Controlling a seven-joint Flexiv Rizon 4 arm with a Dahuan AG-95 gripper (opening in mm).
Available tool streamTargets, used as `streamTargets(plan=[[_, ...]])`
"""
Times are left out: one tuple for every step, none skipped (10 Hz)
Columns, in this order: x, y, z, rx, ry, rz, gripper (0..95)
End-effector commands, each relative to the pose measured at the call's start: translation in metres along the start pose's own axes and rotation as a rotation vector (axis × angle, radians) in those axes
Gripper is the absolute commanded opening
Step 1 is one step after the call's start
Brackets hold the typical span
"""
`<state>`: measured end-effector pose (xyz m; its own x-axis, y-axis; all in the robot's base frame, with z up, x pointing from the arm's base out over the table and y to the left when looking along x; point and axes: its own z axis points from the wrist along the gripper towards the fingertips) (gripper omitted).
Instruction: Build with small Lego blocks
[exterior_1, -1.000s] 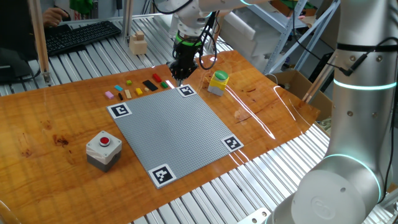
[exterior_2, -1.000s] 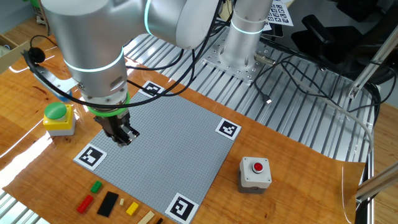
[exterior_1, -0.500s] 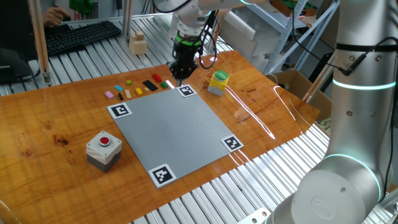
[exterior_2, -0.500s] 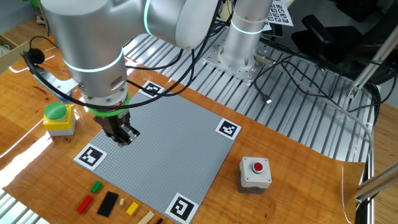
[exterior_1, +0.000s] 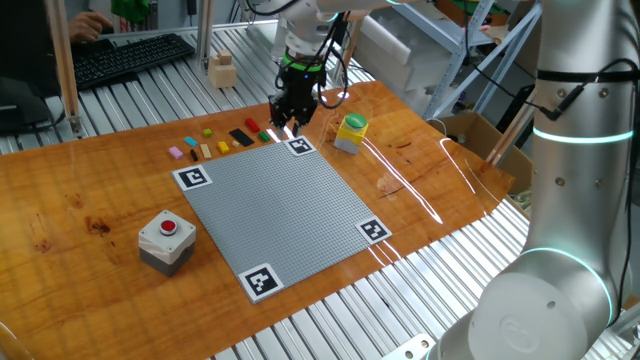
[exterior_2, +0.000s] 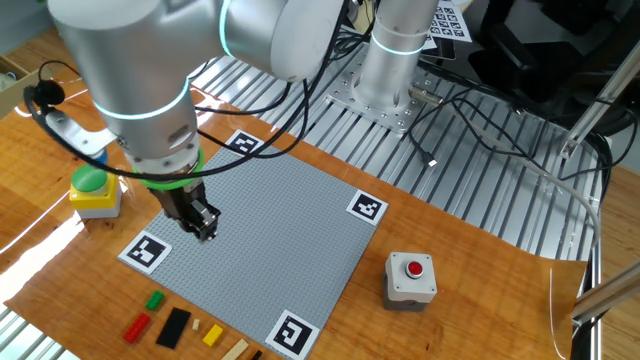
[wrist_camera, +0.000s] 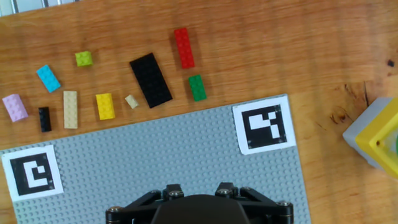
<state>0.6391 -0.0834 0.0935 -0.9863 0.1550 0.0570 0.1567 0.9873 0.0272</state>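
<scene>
I hold the gripper (exterior_2: 206, 229) pointing down over the grey baseplate (exterior_2: 265, 240), fingers slightly parted and pinching nothing. The small Lego blocks (wrist_camera: 149, 79) lie ahead of the fingers on the wooden table (wrist_camera: 298, 50), beyond the plate's edge.

The tool's fingertips (wrist_camera: 198, 198) show just above the hand view's bottom edge.

Gripper (exterior_2: 205, 224) hangs over the grey baseplate (exterior_2: 270, 240), empty as far as I can see. Lego blocks (exterior_2: 175, 326) sit along its near edge.
</scene>
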Motion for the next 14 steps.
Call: streamTargets(plan=[[-0.001,0.001,0.000,0.006,0.034,0.008,38.0],[-0.001,0.001,0.000,0.010,0.033,0.023,38.0],[-0.001,0.001,0.000,0.003,0.041,0.048,38.0],[-0.001,0.001,0.000,0.000,0.036,0.060,38.0],[-0.003,0.002,0.002,0.000,0.031,0.069,38.0],[-0.007,0.004,0.004,-0.001,0.019,0.075,38.0],[-0.012,0.005,0.005,0.001,0.011,0.076,38.0],[-0.024,0.008,0.008,0.005,0.011,0.070,38.0],[-0.032,0.010,0.010,0.007,0.013,0.059,38.0],[-0.038,0.010,0.011,0.008,0.013,0.039,38.0],[-0.045,0.009,0.013,0.007,0.013,0.018,38.0],[-0.051,0.008,0.015,0.005,0.013,0.002,38.0],[-0.058,0.007,0.016,0.004,0.012,-0.012,38.0],[-0.064,0.007,0.019,0.005,0.008,-0.034,38.0]])
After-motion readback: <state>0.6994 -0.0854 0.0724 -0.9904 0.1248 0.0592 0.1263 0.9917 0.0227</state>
